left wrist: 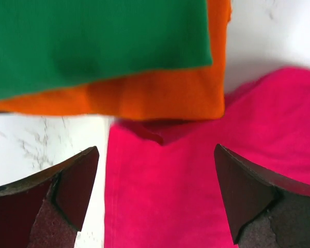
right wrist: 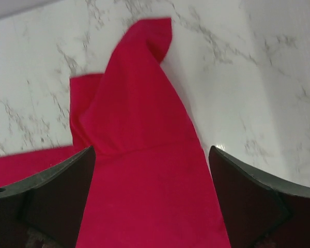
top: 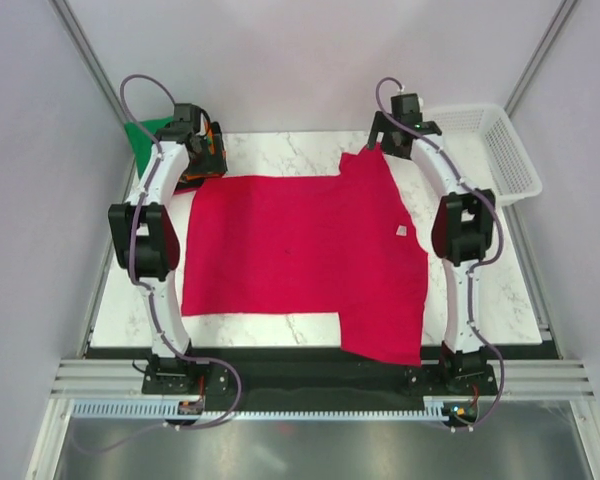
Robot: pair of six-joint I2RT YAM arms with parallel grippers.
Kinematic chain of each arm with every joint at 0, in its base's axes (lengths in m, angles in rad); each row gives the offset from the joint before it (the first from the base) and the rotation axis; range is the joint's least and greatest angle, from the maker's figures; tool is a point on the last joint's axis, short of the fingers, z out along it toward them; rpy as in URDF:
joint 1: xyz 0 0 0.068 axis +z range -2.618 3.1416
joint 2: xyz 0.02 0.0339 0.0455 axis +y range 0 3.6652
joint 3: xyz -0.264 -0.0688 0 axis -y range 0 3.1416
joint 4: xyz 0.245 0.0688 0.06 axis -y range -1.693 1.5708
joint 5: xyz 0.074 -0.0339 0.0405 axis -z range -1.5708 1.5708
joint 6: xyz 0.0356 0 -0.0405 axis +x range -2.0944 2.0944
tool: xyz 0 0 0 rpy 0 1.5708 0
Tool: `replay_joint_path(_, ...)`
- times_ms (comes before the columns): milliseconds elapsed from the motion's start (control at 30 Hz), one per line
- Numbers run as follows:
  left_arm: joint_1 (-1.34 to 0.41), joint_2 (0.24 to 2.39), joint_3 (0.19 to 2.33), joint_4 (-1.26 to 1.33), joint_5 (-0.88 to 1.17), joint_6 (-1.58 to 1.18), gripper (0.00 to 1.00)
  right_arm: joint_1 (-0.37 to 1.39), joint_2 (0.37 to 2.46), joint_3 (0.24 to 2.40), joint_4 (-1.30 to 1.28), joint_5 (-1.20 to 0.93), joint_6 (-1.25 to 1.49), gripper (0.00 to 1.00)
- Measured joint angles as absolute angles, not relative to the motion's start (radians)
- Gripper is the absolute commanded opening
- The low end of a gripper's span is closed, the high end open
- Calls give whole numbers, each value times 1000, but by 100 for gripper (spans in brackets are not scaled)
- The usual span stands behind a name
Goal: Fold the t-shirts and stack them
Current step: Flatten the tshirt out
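The crimson-pink t-shirt [top: 300,250] lies spread flat across the marble table [top: 280,145]; its near right part hangs over the front edge. Folded green [top: 140,135] and orange [top: 212,158] shirts are stacked at the far left; the left wrist view shows green [left wrist: 93,41] on orange [left wrist: 160,95]. The black shirt is hidden. My left gripper [top: 198,140] is open above the pink shirt's far left corner [left wrist: 160,191], next to the stack. My right gripper [top: 388,140] is open above the far right sleeve [right wrist: 144,129].
A white lattice basket [top: 505,150] stands at the far right, on the table. Grey walls close in on both sides. The arm bases sit on a black strip [top: 310,370] at the near edge.
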State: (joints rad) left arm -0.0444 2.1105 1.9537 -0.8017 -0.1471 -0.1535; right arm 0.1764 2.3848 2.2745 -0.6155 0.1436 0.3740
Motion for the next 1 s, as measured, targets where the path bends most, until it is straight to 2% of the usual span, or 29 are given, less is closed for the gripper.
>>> replay_joint_path(133,-51,1982,1835,-834,-145,-199,98,182,2114,1912,-585,116,390,98)
replay_joint_path(333,-60,1544,1431,-801,-112,-284,97,214,1822,1623,-513,43,443,98)
replay_joint_path(633,-51,1045,873,-757,-104,-636,97,341,1602,1118,-496,70,586,98)
replay_joint_path(833,42,787,583,-749,-96,-915,88,395,1386,907,-534,130,676,98)
replay_joint_path(1000,112,756,474,-763,-106,-1031,84,393,1206,804,-560,246,737,98)
